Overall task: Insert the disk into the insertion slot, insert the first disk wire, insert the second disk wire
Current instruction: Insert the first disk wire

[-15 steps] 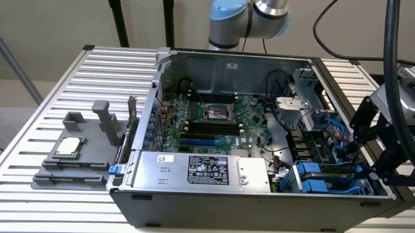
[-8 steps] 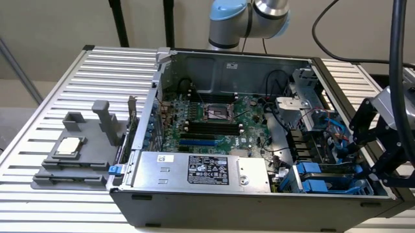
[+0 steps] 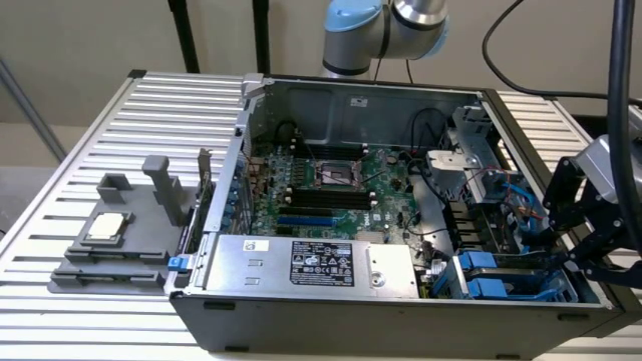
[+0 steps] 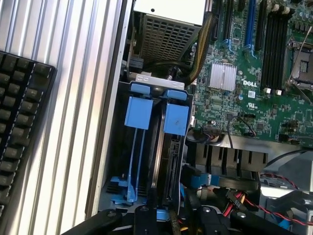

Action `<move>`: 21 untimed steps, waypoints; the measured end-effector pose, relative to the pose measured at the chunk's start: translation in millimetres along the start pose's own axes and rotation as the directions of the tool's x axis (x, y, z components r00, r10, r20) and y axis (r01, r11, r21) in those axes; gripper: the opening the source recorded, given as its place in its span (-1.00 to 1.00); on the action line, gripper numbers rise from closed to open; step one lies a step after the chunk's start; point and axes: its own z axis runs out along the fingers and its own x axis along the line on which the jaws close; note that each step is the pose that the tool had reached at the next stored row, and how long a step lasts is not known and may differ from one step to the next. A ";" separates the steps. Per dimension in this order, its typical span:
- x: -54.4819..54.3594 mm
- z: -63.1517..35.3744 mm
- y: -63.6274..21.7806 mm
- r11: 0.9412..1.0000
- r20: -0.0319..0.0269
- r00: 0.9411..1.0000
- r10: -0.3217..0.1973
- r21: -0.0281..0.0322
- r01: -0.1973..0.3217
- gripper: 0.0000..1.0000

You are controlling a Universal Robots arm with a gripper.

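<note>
The one word that could be read was the white "DELL" logo [image 4: 256, 83], printed on the green motherboard [image 4: 244, 105] just beside a small silver heatsink [image 4: 223, 77] in the wrist view. In the exterior view the power supply [image 3: 240, 267] carried a black label [image 3: 322, 263] with white print and marks, and a small white sticker [image 3: 257, 245]. A pale sticker [image 3: 357, 98] sat on the case's back wall [image 3: 311, 105]. None of their print could be made out.

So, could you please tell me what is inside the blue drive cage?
Two blue carriers stand side by side in the drive cage. The one nearer the motherboard holds the disk, edge-on; its label is hidden. The other looks empty.
</note>
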 end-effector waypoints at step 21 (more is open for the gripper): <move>-0.3 -1.9 0.7 1.000 0.005 1.000 -0.027 -0.003 0.027 -0.67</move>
